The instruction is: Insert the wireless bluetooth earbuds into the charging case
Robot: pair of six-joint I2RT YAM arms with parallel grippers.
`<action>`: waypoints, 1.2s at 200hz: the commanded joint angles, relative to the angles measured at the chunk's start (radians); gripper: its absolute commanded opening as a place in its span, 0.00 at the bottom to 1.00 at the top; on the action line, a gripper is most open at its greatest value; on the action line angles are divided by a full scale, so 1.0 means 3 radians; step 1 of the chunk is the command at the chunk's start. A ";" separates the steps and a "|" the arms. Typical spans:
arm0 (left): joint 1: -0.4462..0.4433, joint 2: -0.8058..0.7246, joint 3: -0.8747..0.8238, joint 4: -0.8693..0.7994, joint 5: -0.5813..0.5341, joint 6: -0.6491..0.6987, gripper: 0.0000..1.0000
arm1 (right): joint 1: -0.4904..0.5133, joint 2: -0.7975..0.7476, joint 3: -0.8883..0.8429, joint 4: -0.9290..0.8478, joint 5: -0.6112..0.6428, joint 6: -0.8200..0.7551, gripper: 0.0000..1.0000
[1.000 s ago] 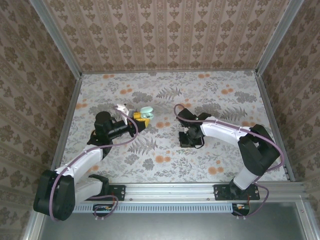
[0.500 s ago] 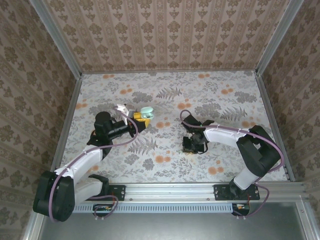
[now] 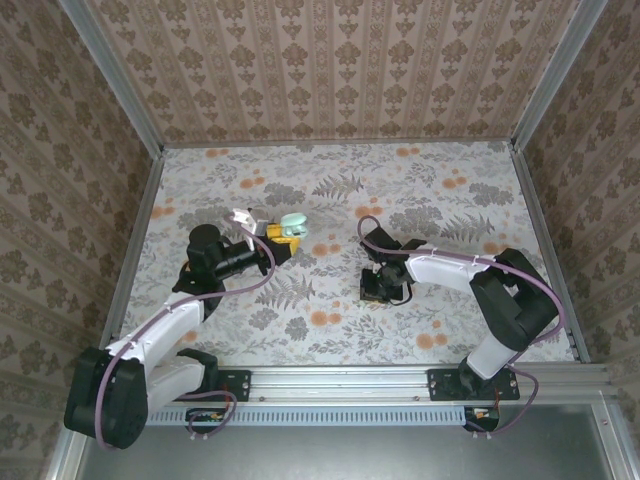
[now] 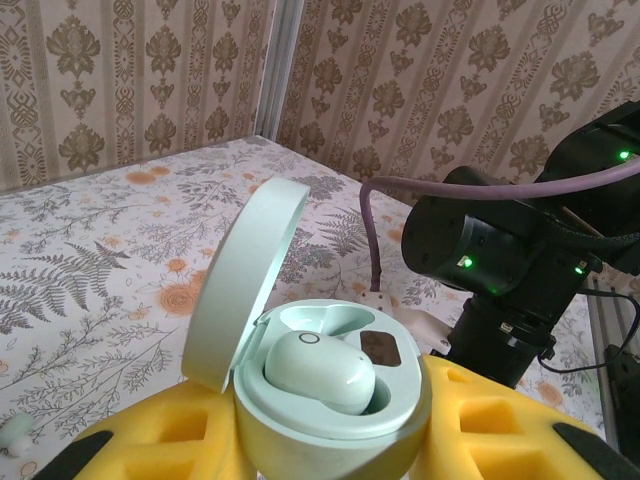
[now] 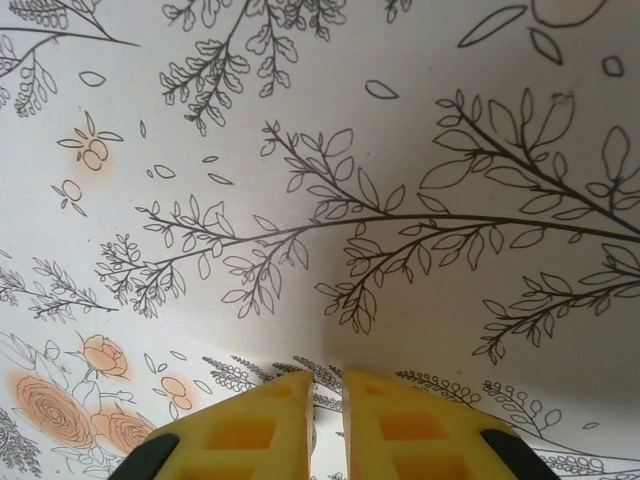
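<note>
Shows charging case [image 4: 300, 425], lid open, one earbud [image 4: 320, 372] seated (second socket apparently empty). Clamps case in left gripper [image 4: 330, 445]. Sets right gripper [image 5: 327, 388] low over floral table [image 5: 300, 150], fingers [image 5: 400, 425] narrowed to a slit; cannot tell contents. Leaves second earbud to seat: roughly half done.

The case [image 4: 335, 425] is mint green. The earbud [image 4: 318, 372] is mint green too. The fingers [image 4: 480, 420] are yellow. The desk [image 3: 330, 190] is white with grey ferns and orange flowers. The walls [image 3: 330, 70] are tan with brown curly shapes. The cable [image 4: 367, 225] is purple.
</note>
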 commanded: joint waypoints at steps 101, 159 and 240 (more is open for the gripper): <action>-0.0098 0.0031 0.0096 -0.0013 0.0098 0.0053 0.00 | 0.0036 -0.0528 -0.0185 0.0092 -0.0156 -0.0742 0.28; -0.0270 0.0224 0.0169 0.0049 0.0046 0.0056 0.00 | 0.0041 -0.0421 -0.0298 0.0314 -0.0279 -0.0789 0.28; -0.0470 0.0390 0.0251 0.0100 0.0009 0.0052 0.00 | 0.0092 -0.0243 -0.0343 0.0402 -0.0266 -0.0814 0.28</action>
